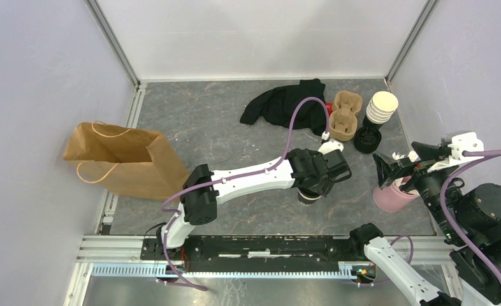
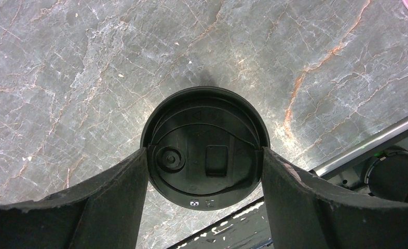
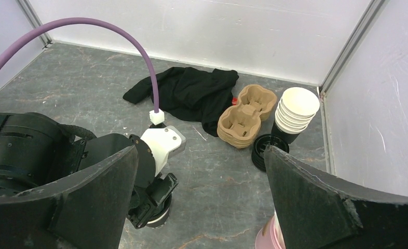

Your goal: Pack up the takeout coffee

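One takeout coffee, a small black cup with a black sip lid (image 2: pixel 204 155), stands on the grey marble table near the front middle (image 1: pixel 308 199). My left gripper (image 2: pixel 204 150) is straight above it, both fingers pressed against the lid's sides. In the top view the left gripper (image 1: pixel 312 183) covers most of the cup. The right wrist view shows the cup (image 3: pixel 158 218) under that gripper. My right gripper (image 1: pixel 388 169) is open and empty at the right (image 3: pixel 201 150). A second capped cup is not in view.
A brown paper bag (image 1: pixel 123 159) lies at the left. At the back right are a cardboard cup carrier (image 1: pixel 345 115), a stack of lidless cups (image 1: pixel 380 108), loose black lids (image 1: pixel 366 139) and a black cloth (image 1: pixel 286 105). A pink cup (image 1: pixel 393 197) stands under my right gripper.
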